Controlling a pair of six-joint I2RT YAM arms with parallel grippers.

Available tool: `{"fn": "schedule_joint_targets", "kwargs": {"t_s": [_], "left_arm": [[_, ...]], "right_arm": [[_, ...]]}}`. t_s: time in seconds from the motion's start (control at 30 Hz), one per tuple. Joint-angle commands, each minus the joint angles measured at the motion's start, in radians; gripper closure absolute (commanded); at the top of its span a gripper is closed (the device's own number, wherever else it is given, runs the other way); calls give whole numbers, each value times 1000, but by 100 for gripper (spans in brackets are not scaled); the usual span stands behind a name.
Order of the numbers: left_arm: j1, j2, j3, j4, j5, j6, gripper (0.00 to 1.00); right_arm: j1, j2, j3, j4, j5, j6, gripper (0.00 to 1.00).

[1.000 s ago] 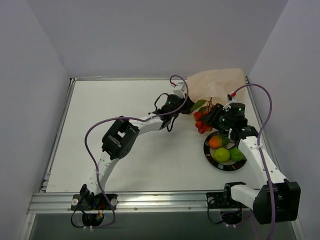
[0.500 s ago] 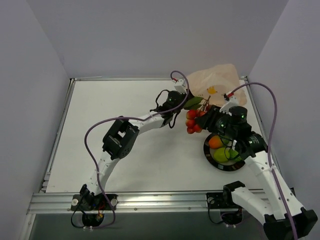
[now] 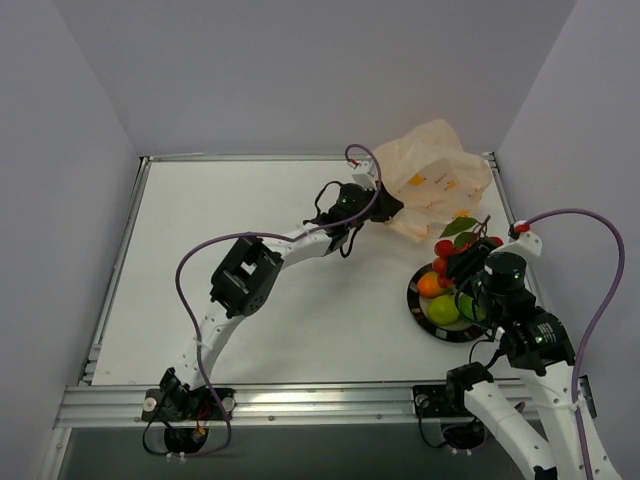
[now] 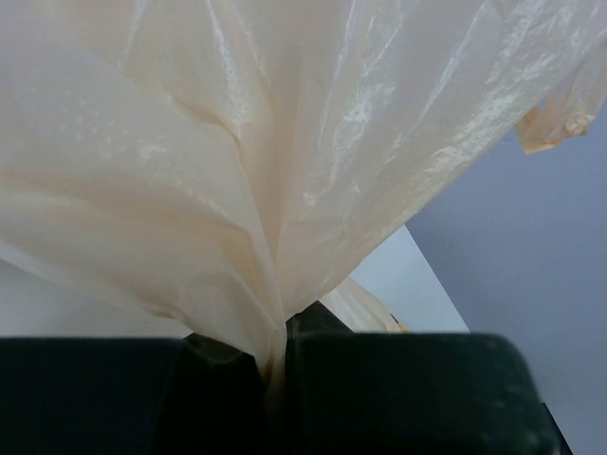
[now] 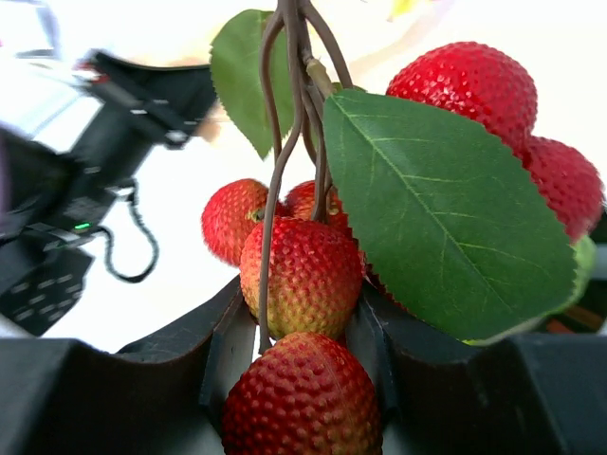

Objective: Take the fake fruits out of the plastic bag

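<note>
the right gripper (image 3: 468,262), clamped on the berry cluster (image 3: 445,248), has swung it from the plastic bag (image 3: 437,170) at back right to over the plate (image 3: 413,297); the left gripper (image 3: 388,207) still pinches the bag. setting down looks next.

A white desk (image 3: 200,230) is enclosed on three sides by plain pale grey-lilac walls (image 3: 300,70). A metal rail (image 3: 320,402) is fixed along its near edge. The scene is lit evenly.
</note>
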Motion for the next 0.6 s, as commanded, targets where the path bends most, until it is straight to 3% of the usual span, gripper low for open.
{"fn": "schedule_joint_targets", "kwargs": {"t_s": [0.0, 0.2, 0.4, 0.57], "left_arm": [[-18, -2, 77, 28, 30, 5, 98], [-22, 22, 101, 23, 42, 3, 98], [-28, 36, 108, 25, 50, 2, 98], [-33, 42, 104, 18, 57, 11, 98]], "right_arm": [[-3, 13, -47, -71, 124, 57, 100], [-3, 83, -74, -56, 177, 78, 100], [-20, 180, -123, 69, 243, 37, 100], [-128, 211, -146, 133, 147, -30, 100]]}}
